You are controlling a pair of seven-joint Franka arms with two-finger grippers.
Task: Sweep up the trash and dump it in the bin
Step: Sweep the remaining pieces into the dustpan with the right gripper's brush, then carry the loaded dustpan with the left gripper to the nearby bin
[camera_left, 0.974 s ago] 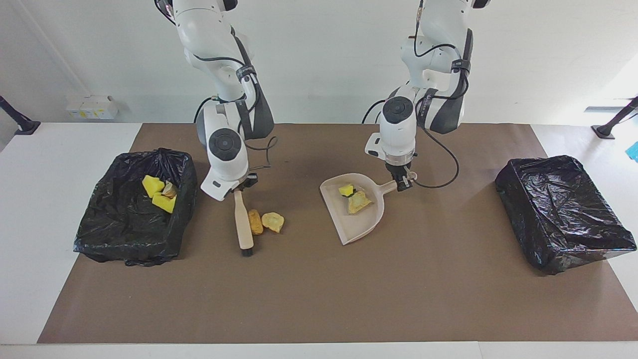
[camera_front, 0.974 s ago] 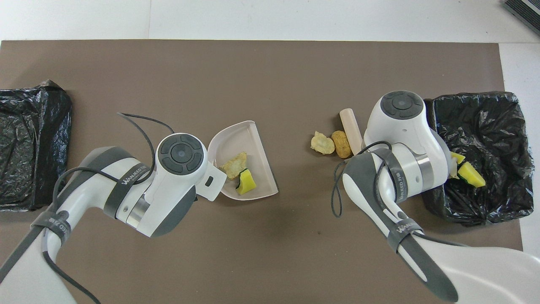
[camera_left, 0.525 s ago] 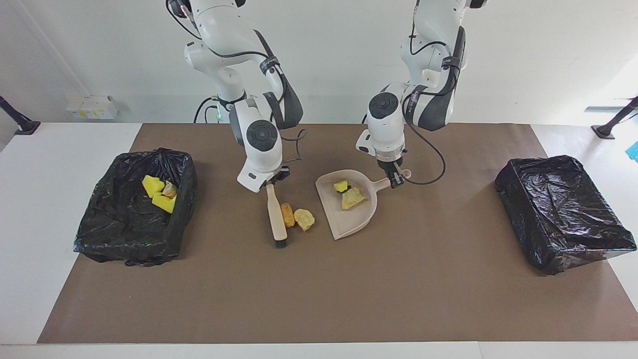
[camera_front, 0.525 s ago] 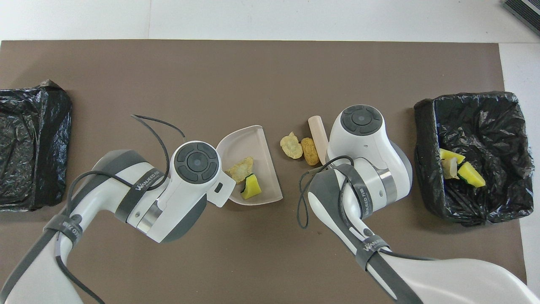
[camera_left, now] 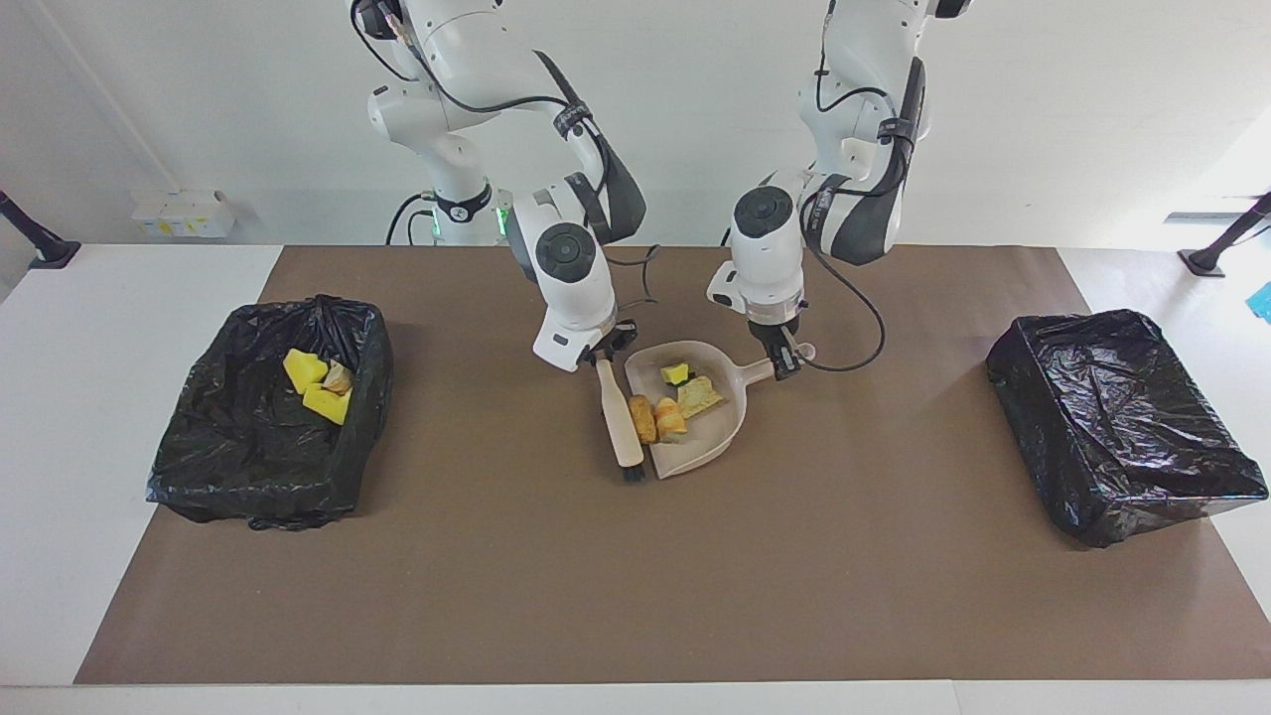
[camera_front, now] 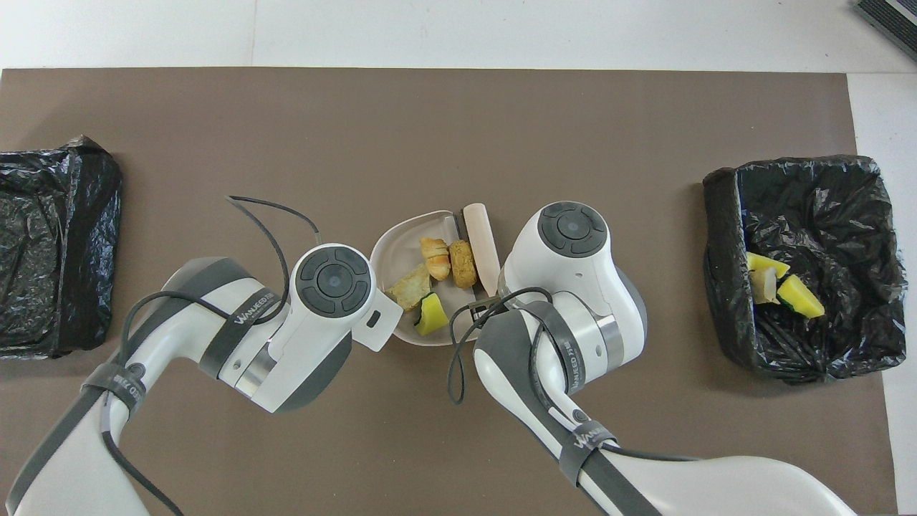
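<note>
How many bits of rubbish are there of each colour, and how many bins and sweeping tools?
Yellow sponge pieces: 3, one green-backed in the dustpan, two in the open bin
Tan or orange-brown chunks: 4, three in the dustpan, one in the open bin
Bins: 2
Sweeping tools: 2, dustpan and brush
Total: 11

Glossy crinkled black plastic bin liners (camera_left: 268,437); smooth beige plastic dustpan (camera_left: 700,437); matt brown paper mat (camera_left: 635,576).

I've got the dustpan (camera_left: 710,437) mid-frame with four scraps (camera_left: 670,419) in it, brush (camera_left: 620,429) touching its open edge, bins (camera_left: 268,422) at both frame edges.
</note>
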